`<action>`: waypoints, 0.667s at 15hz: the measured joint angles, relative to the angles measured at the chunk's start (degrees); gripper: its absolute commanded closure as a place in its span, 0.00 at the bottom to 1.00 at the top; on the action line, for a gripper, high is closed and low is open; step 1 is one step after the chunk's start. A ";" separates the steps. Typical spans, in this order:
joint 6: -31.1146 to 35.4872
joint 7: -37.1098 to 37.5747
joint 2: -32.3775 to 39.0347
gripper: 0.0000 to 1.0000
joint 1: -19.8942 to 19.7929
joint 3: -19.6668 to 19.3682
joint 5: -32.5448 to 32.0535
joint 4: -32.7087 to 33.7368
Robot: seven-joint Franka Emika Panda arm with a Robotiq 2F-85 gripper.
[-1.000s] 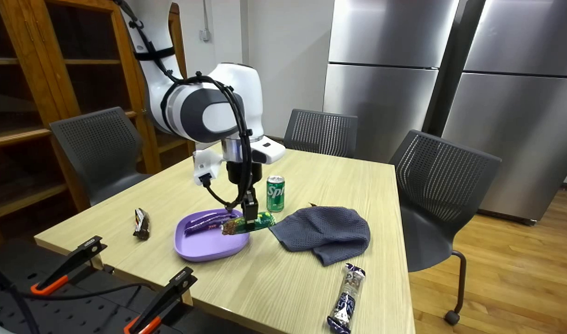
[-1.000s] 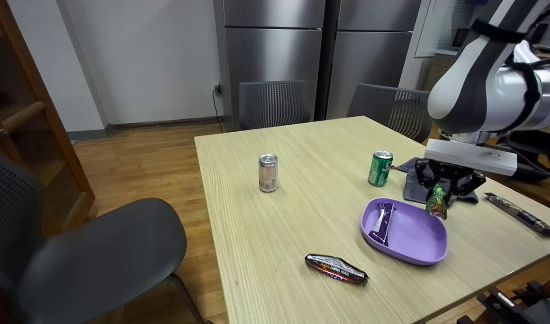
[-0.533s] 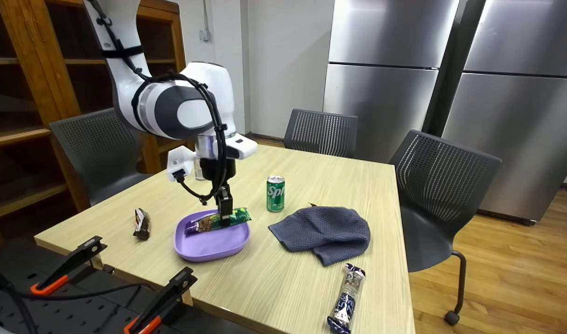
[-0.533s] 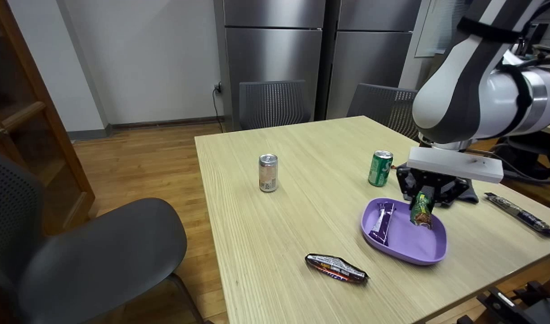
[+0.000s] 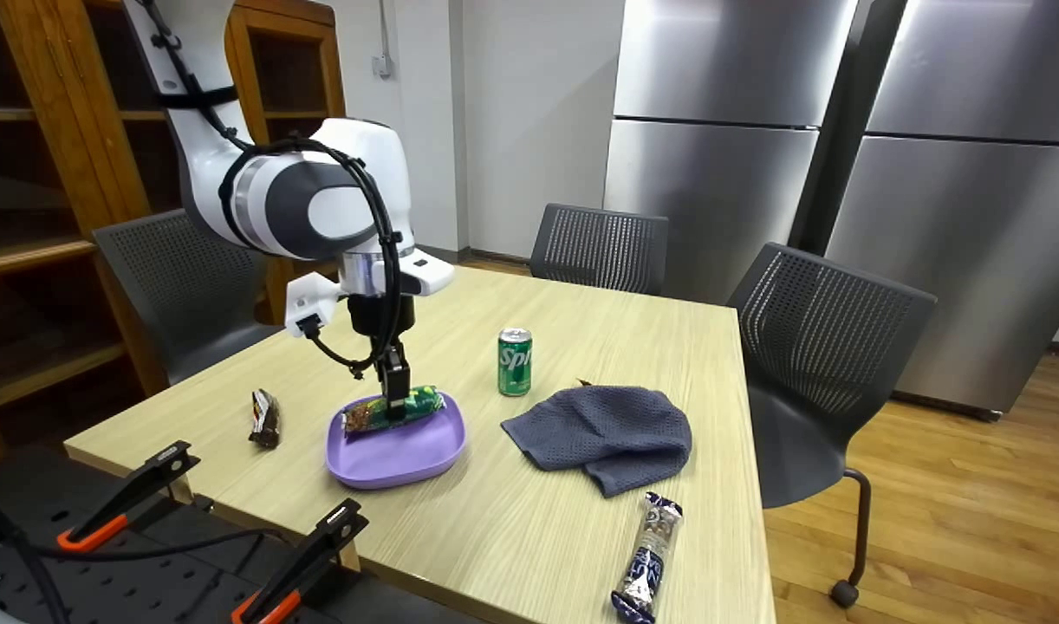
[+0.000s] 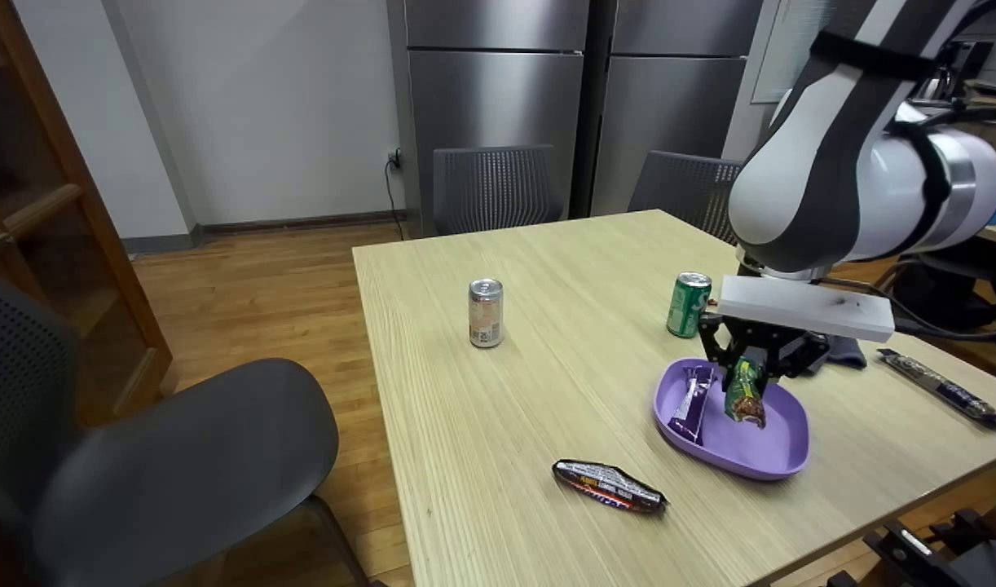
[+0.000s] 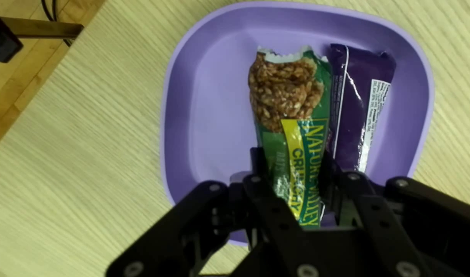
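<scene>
Over the purple plate (image 7: 219,100), tool (image 7: 292,164) clamped on green granola bar (image 7: 285,90), which sits above the plate floor or on it, can't tell. Purple-wrapped bar (image 7: 360,111) lies in plate, alongside. Outward on bench (image 6: 482,432): upright green can (image 5: 515,368) near plate, crumpled gray cloth (image 5: 599,433), brown-wrapped bar (image 6: 609,487), silver-and-navy bar (image 5: 646,555); silver-topped can (image 6: 486,314) well apart.
</scene>
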 measured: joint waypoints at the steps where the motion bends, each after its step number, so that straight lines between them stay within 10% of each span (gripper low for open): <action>1: -0.07 0.00 0.12 0.90 0.00 0.19 0.00 0.02; 10: -0.92 0.90 3.32 0.90 0.64 0.94 -0.01 2.29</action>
